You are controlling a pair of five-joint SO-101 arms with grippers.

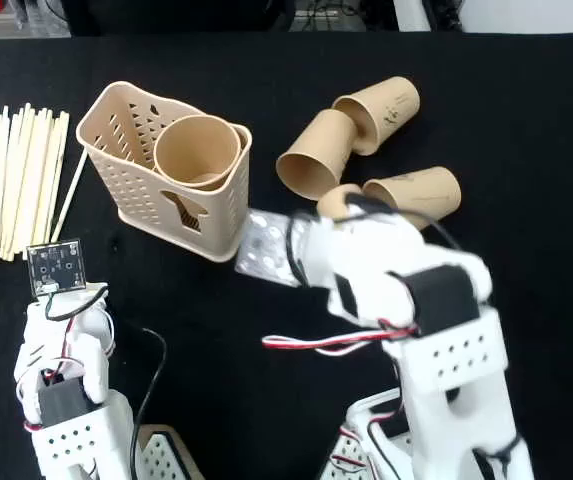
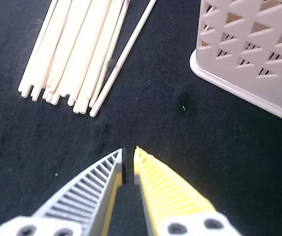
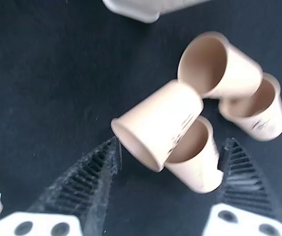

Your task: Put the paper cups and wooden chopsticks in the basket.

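A beige plastic basket (image 1: pixel 116 125) stands at mid-left with stacked paper cups (image 1: pixel 198 150) inside it. Several more paper cups (image 1: pixel 316 155) lie on their sides to its right. My right gripper (image 3: pixel 171 145) hangs open well above two of them: the nearest cup (image 3: pixel 155 125) and another cup (image 3: pixel 197 160) lie well below its dark fingers, apart from both. A bundle of wooden chopsticks (image 1: pixel 21 180) lies at the far left. My left gripper (image 2: pixel 128 150) is slightly open and empty, low over the black cloth a short way from the chopsticks' ends (image 2: pixel 77 54) and the basket's wall (image 2: pixel 249 54).
One chopstick (image 1: pixel 69 195) lies askew between the bundle and the basket. The right arm (image 1: pixel 406 290) covers part of one cup. The left arm (image 1: pixel 61 370) is at the near left. Black cloth covers the table.
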